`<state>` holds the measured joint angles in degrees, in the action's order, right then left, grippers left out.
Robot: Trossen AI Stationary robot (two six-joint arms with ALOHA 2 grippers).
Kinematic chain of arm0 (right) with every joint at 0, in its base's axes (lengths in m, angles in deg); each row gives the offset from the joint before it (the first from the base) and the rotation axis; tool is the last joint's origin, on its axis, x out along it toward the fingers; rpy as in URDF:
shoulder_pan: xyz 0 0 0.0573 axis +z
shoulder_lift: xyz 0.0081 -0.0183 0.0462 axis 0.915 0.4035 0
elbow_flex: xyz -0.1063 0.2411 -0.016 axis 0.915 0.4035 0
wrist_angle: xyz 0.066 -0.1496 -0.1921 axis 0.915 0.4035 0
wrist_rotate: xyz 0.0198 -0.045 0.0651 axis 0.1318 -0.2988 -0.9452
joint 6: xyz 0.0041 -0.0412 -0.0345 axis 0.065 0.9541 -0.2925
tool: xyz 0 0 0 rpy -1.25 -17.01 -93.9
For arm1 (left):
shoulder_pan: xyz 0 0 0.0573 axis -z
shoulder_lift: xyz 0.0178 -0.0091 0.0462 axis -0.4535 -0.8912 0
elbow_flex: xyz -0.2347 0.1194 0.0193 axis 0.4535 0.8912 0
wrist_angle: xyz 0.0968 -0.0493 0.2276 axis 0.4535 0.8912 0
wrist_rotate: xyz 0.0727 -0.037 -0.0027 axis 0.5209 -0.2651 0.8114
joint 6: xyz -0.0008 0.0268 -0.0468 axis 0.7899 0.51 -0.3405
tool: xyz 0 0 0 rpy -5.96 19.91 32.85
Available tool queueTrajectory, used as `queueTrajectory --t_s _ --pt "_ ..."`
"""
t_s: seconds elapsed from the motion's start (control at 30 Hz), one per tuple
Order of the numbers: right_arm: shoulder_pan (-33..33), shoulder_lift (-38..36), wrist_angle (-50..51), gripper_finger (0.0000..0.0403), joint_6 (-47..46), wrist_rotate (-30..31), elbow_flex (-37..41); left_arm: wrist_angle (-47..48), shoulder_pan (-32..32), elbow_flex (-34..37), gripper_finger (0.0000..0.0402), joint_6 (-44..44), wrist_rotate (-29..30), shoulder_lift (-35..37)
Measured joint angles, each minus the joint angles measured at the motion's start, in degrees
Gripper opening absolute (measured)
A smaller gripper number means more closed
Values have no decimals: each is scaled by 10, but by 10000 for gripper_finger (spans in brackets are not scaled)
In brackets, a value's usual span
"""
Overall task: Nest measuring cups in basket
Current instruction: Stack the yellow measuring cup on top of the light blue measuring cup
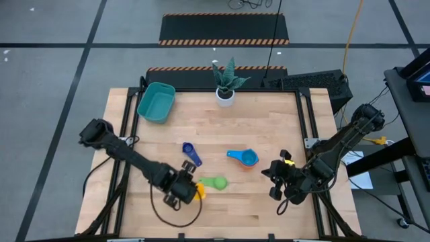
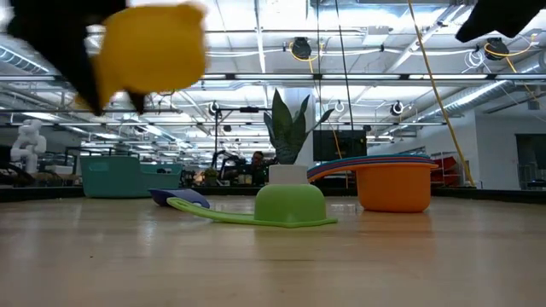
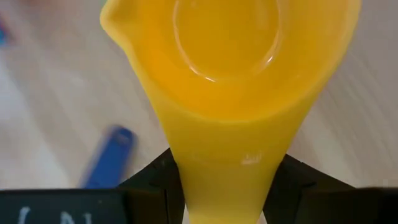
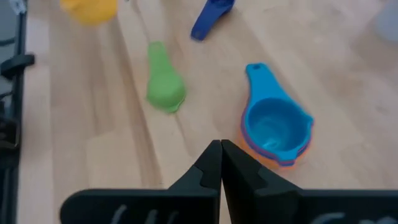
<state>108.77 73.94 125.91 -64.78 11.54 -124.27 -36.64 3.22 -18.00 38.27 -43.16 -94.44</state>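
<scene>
Little of the nesting is done: the teal plastic rectangular basket (image 1: 156, 103) at the far left of the wooden desk (image 1: 269, 134) appears empty. A stack of lighter blue over orange plastic cups (image 1: 246, 158) is seen mid-desk, with a green cup (image 1: 216, 183) upturned and a dark blue cup (image 1: 191, 152) nearby. A yellow plastic cup (image 3: 230, 81) is gripped by its handle in the left pincer (image 1: 185, 190), raised off the desk. The right pincer (image 4: 221, 163) is held closed and empty

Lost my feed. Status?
Left end effector grips yellow cup, lifted. Right end effector shut, empty. Basket far corner, path open.
</scene>
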Motion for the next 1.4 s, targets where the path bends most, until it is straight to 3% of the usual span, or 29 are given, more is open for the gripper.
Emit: queueTrajectory --t_s 0.27,0.47,0.6,0.77,0.97,1.2,1.4 --pt "35 0 4 0 -6 -9 0 -59 -95 -68 152 88 22 0" --pt "89 1 4 0 -28 -35 10 -170 -162 -83 152 132 31 0" --pt "130 1 -4 0 -74 -37 45 -261 -202 -83 152 110 55 0" --pt "160 1 2 0 -162 -53 81 -394 -234 -84 153 74 17 -15" --pt "170 1 12 0 -244 -66 93 -539 -240 -84 153 53 -41 -80" --pt "172 1 -28 0 -257 -64 105 -541 -239 -83 153 34 -57 -126" --pt "172 1 -27 0 -250 -38 106 -530 -237 -83 153 36 -34 -134"
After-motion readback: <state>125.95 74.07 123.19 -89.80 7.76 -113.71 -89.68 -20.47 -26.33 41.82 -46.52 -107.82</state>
